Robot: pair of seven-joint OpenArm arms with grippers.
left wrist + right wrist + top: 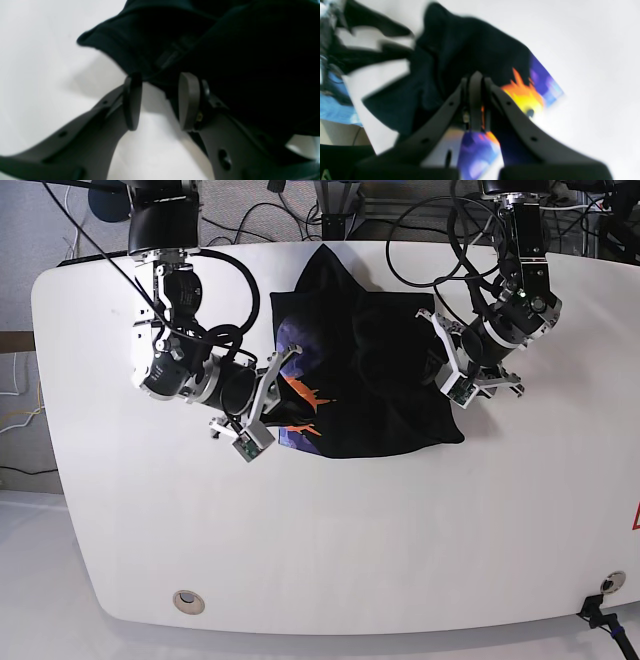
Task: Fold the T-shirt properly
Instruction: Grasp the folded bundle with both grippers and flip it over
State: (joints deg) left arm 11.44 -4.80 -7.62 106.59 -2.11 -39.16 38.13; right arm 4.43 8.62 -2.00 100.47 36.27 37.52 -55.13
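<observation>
The black T-shirt (pixel 375 380) lies crumpled at the back middle of the white table (pixel 330 560). A strip of its orange and purple print (pixel 300 400) is turned up along its left edge. My right gripper (pixel 288 362) is at that edge. In the right wrist view the right gripper (pixel 475 80) is shut, empty above the T-shirt (pixel 460 50) beside the orange sun print (pixel 523 96). My left gripper (pixel 440 360) is at the shirt's right side. Seen from the left wrist, the left gripper (pixel 160 100) stands open, with the T-shirt's (pixel 225 50) hem at its fingertips and bare table between them.
Cables (pixel 440 240) run along the table's back edge behind both arm bases. A round grommet (pixel 185 601) sits near the front left corner. Something blue (pixel 335 110) shows beyond the table edge in the right wrist view.
</observation>
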